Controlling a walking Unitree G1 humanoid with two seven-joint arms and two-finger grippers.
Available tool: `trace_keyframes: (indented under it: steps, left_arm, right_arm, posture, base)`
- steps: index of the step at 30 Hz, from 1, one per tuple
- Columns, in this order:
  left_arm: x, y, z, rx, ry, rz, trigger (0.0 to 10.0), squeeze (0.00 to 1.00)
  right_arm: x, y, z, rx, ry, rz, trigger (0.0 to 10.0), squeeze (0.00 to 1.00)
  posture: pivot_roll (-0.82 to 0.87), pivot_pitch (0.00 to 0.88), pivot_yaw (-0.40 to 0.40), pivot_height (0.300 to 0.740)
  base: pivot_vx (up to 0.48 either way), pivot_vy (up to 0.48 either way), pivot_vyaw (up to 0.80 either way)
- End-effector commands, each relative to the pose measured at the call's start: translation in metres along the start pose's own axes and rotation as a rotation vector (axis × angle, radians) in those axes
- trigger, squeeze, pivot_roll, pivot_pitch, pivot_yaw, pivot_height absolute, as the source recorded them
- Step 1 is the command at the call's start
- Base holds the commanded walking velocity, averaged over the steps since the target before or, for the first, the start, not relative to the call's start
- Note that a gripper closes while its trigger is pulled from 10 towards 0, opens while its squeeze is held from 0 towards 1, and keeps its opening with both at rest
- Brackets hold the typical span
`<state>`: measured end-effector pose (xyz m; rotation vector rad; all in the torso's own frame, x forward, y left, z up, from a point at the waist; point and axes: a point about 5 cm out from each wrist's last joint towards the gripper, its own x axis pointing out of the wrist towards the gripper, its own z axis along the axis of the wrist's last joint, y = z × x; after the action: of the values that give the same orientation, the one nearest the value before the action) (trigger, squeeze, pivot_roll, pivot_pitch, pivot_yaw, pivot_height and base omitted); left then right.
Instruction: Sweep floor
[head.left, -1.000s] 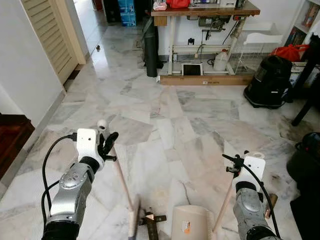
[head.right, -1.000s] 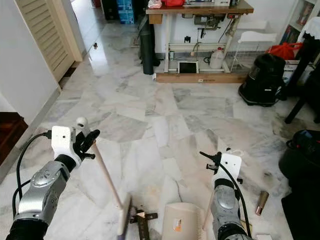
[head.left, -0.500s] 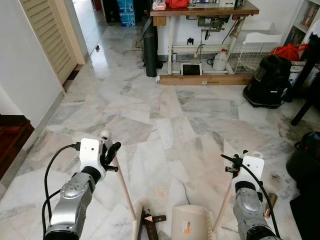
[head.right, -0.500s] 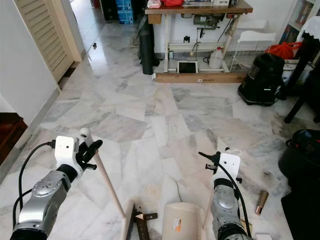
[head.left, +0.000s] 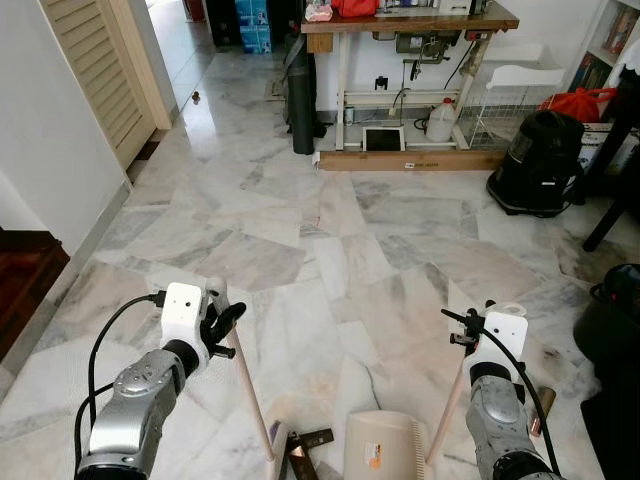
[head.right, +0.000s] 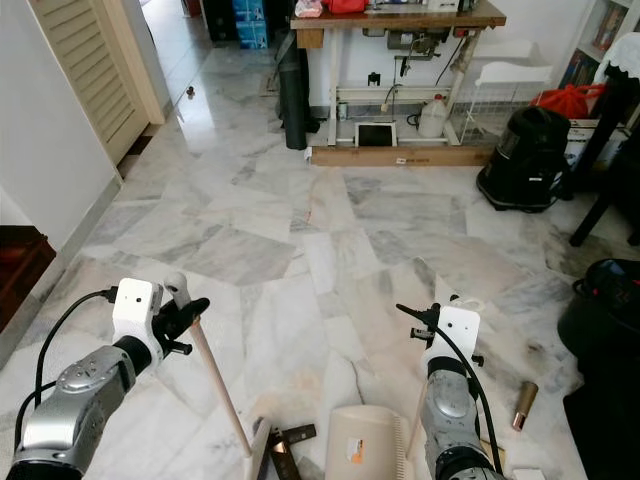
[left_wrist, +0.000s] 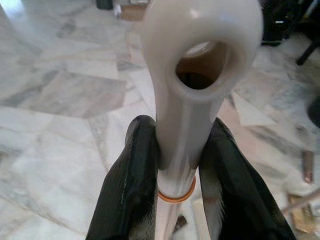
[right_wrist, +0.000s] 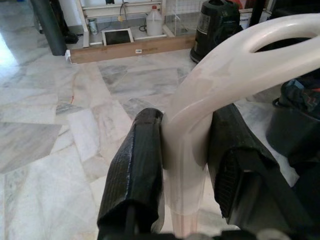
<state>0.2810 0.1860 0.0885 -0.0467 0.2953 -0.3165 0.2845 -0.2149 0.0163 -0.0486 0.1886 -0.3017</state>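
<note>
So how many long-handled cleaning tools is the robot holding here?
2. A broom gripped in the left claw, and a dustpan held by its handle in the right claw.

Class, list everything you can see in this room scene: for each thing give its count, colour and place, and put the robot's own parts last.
Wooden-handled broom: one, pale handle with cream loop end, held by the left gripper, head on the floor ahead.
Cream plastic dustpan: one, on the floor ahead, its long handle in the right gripper.
Dark debris pieces: a few, brown-black, between broom head and dustpan.
Small brown cylinder: one, on the floor at the right.
Black vacuum cleaner: one, far right.
Wooden-topped work table: one, brown top, back wall.
White jug: one, under the table.
Marble floor: grey-white.
Left gripper: shut on the broom handle.
Right gripper: shut on the dustpan handle.
</note>
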Motion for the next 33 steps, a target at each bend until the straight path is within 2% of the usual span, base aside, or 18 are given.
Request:
trace_keyframes:
  steps: [1, 3, 10, 21, 28, 33]
  left_arm:
    - [0.001, -0.004, -0.002, -0.038, 0.026, -0.035, 10.0, 0.0]
    - [0.002, -0.006, -0.001, -0.054, 0.026, -0.041, 10.0, 0.0]
    - [0.008, -0.011, 0.007, -0.192, -0.016, -0.069, 10.0, 0.0]
    - [0.011, -0.019, 0.011, -0.225, -0.046, -0.128, 10.0, 0.0]
    - [0.013, -0.026, 0.021, -0.276, -0.103, -0.178, 10.0, 0.0]
    - [0.012, -0.023, 0.028, -0.296, -0.156, -0.178, 10.0, 0.0]
  right_arm:
    - [-0.003, 0.004, -0.009, -0.011, 0.053, 0.023, 10.0, 0.0]
    - [-0.003, 0.004, -0.009, -0.012, 0.053, 0.025, 10.0, 0.0]
    - [-0.004, 0.005, -0.009, -0.012, 0.059, 0.037, 10.0, 0.0]
    - [-0.003, 0.007, -0.008, -0.005, 0.058, 0.055, 10.0, 0.0]
    - [-0.003, 0.009, -0.008, 0.003, 0.059, 0.063, 10.0, 0.0]
    - [-0.002, 0.01, -0.008, 0.008, 0.06, 0.067, 10.0, 0.0]
  posture:
    - [0.08, 0.0, 0.057, 0.74]
    - [0.08, 0.0, 0.057, 0.74]
    - [0.07, 0.0, 0.054, 0.74]
    - [0.07, 0.0, 0.053, 0.74]
    - [0.07, 0.0, 0.053, 0.74]
    - [0.07, 0.0, 0.052, 0.74]
  base:
    - [0.0, 0.0, 0.0]
    - [0.0, 0.0, 0.0]
    - [0.0, 0.0, 0.0]
    - [0.0, 0.0, 0.0]
    - [0.0, 0.0, 0.0]
    - [0.0, 0.0, 0.0]
